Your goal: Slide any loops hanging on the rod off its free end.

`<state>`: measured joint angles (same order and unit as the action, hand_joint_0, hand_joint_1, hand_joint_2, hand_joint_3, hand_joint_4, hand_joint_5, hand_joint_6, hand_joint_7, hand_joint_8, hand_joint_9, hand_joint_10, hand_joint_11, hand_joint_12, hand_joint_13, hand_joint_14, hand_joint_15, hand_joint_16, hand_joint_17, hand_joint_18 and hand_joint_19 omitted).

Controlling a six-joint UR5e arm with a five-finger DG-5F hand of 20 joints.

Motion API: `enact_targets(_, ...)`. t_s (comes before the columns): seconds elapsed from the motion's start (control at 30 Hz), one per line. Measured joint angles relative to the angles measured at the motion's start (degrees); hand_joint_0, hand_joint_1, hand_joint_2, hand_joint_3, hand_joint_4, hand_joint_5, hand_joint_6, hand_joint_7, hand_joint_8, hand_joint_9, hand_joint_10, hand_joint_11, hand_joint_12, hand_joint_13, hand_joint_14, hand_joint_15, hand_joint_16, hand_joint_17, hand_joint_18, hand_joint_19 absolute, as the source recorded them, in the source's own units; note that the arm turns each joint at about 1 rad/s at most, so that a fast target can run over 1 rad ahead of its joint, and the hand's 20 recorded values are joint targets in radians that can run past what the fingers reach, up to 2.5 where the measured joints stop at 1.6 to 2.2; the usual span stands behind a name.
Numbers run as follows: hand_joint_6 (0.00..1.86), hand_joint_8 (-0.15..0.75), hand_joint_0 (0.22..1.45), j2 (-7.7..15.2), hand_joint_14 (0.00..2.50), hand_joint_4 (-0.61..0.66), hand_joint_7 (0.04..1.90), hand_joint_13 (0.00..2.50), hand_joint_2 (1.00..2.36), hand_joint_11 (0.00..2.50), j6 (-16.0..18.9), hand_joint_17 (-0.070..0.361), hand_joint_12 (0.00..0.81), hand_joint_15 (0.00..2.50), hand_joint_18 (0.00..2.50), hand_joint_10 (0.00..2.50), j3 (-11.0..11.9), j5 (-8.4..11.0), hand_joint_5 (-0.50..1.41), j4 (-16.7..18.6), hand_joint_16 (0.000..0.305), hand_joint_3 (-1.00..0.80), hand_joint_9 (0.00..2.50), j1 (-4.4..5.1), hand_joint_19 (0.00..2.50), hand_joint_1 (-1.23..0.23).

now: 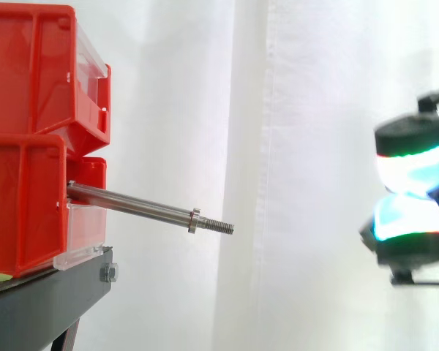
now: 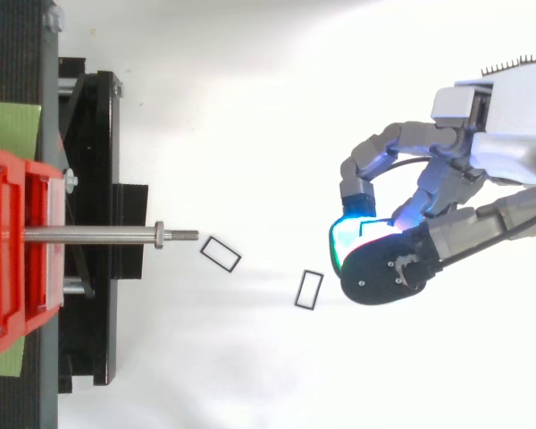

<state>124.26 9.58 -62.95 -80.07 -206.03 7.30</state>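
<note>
The robot hand point(image 2: 456, 179) hangs at the right of the frame, its fingers curled and its glowing pads point(image 1: 413, 168) pinched together on nothing. Just left of it lies a black loop point(image 2: 308, 289). A second loop point(image 2: 220, 254) lies beside the threaded tip of the bare rod point(image 2: 89, 236). A collar point(image 1: 194, 221) rings the rod, which juts from the red bins point(image 1: 29, 205) on the black stand point(image 2: 89, 134).

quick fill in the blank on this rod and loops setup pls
1. The rod sticks out of the ___ bins.
2. ___ loops hang on the rod.
3. In the top view, ___ black loops lie on the white floor beyond its threaded end.
4. In the side view the hand is near the ___ edge.

Missing words: red; no; two; right
</note>
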Motion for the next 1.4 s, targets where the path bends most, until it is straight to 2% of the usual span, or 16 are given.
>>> enact_targets(0.1, 0.90, 0.331, 0.64, 0.01, 0.01, -0.16, 1.31, 0.90, 1.02, 0.52, 0.09, 0.123, 0.384, 0.23, 0.98, 0.01, -2.99, -0.10, -0.08, 1.50, 0.055, 0.07, 1.24, 0.00, 0.37, -0.86)
enact_targets(0.2, 0.90, 0.332, 0.64, 0.02, 0.01, -0.16, 1.31, 0.90, 1.03, 0.52, -0.04, 0.124, 0.387, 0.23, 0.98, 0.01, -6.32, -0.12, -0.08, 4.95, 0.055, 0.07, 1.25, 0.02, 0.37, -0.86)
enact_targets(0.33, 0.90, 0.336, 0.64, -0.01, 0.01, -0.16, 1.31, 0.90, 1.03, 0.52, -0.29, 0.124, 0.384, 0.23, 0.99, 0.01, -11.49, -0.13, -0.08, 11.09, 0.055, 0.07, 1.25, 0.06, 0.37, -0.86)
enact_targets(0.43, 0.90, 0.339, 0.63, 0.01, 0.01, -0.16, 1.31, 0.90, 1.05, 0.52, -0.37, 0.124, 0.384, 0.23, 0.99, 0.01, -13.24, -0.01, -0.08, 15.65, 0.055, 0.07, 1.25, 0.08, 0.38, -0.86)
enact_targets(0.83, 0.90, 0.345, 0.62, 0.02, 0.01, -0.15, 1.31, 0.91, 1.09, 0.52, -2.92, 0.126, 0.391, 0.23, 1.00, 0.01, -14.01, 0.00, -0.08, 33.97, 0.056, 0.06, 1.26, 0.07, 0.37, -0.85)
enact_targets(0.93, 0.90, 0.345, 0.62, 0.02, 0.01, -0.14, 1.32, 0.91, 1.09, 0.52, -3.40, 0.126, 0.390, 0.24, 1.00, 0.01, -13.99, 0.03, -0.08, 37.38, 0.056, 0.06, 1.26, 0.08, 0.38, -0.85)
enact_targets(1.07, 0.90, 0.344, 0.62, 0.02, 0.01, -0.14, 1.32, 0.91, 1.08, 0.52, -3.63, 0.127, 0.393, 0.23, 1.00, 0.01, -13.98, 0.07, -0.08, 39.06, 0.056, 0.06, 1.26, 0.09, 0.37, -0.85)
enact_targets(1.4, 0.89, 0.349, 0.61, 0.02, 0.01, -0.13, 1.34, 0.92, 1.11, 0.52, -3.69, 0.128, 0.397, 0.24, 1.01, 0.01, -14.00, 0.09, -0.08, 39.40, 0.057, 0.05, 1.26, 0.09, 0.38, -0.85)
